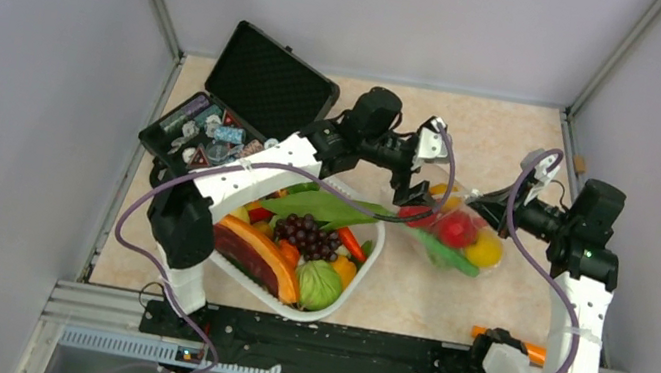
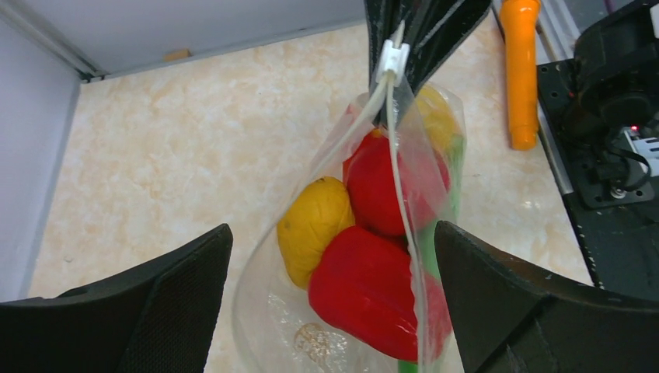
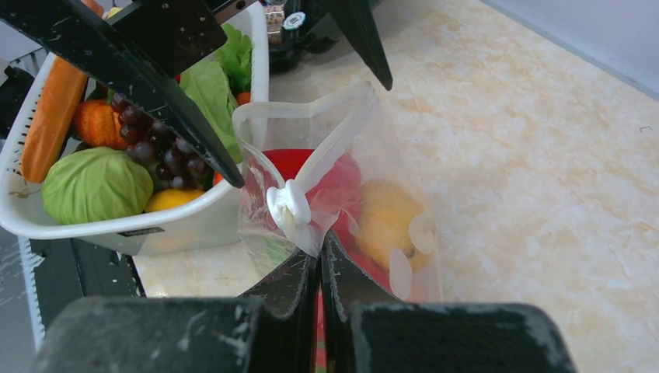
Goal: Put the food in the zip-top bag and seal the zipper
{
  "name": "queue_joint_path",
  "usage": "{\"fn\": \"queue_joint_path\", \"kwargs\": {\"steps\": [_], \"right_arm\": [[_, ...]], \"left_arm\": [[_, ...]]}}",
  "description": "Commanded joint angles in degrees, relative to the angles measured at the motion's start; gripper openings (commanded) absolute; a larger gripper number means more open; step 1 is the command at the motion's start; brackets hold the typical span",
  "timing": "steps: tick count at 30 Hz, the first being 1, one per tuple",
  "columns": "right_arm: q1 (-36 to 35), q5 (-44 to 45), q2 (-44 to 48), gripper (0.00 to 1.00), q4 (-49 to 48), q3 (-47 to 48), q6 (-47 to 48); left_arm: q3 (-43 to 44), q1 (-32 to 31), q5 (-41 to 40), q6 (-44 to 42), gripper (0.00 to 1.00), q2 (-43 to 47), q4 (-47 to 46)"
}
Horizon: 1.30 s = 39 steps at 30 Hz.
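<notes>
While the right claw [image 3: 319, 250] pinches the zip-top bag [image 3: 350, 179], the left claw [image 2: 332, 233] gapes wide.

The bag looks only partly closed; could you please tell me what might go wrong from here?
The right gripper, jaws shut, pinches the bag by its thin edge; the food may drag it free. The mouth gapes, so tipping could spill the lemon. The left gripper, jaws open, straddles the bag and may clamp food, not the zipper.
</notes>
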<state>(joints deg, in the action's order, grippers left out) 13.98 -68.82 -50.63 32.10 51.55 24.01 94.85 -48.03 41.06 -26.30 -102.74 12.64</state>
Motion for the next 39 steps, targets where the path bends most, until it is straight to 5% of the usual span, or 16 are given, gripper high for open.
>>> {"fn": "queue_joint_path", "kwargs": {"steps": [1, 13, 25, 27, 29, 30, 39], "right_arm": [[-0.63, -1.33, 1.01, 0.0, -2.8, 2.34, 0.08], [-0.64, -3.34, 2.38, 0.0, -4.5, 1.4, -0.43], [-0.62, -2.28, 1.17, 0.0, -4.03, 1.27, 0.85], [-0.62, -2.99, 1.15, 0.0, -4.03, 1.12, 1.14], [-0.62, -3.72, 1.21, 0.0, -3.86, 1.08, 1.42], [-0.67, -4.06, 1.27, 0.0, -3.75, 1.14, 1.54], [-1.4, -6.57, 1.6, 0.0, -2.06, 1.18, 3.54]], "left_arm": [[1.07, 0.22, 4.65, 0.57, 0.99, 0.54, 1.54], [5.15, 0.26, -0.53, 1.37, 0.97, -4.6, 4.82], [6.01, 0.25, -3.27, 2.48, 0.48, -4.24, 5.97], [6.09, 0.26, -3.73, 2.49, 0.55, -4.3, 5.91], [6.2, 0.28, -4.0, 2.4, 0.94, -4.38, 5.79], [6.23, 0.29, -3.97, 2.59, 0.98, -4.4, 5.43], [4.26, 0.39, -4.14, 3.62, 0.99, -0.94, -0.11]]}}
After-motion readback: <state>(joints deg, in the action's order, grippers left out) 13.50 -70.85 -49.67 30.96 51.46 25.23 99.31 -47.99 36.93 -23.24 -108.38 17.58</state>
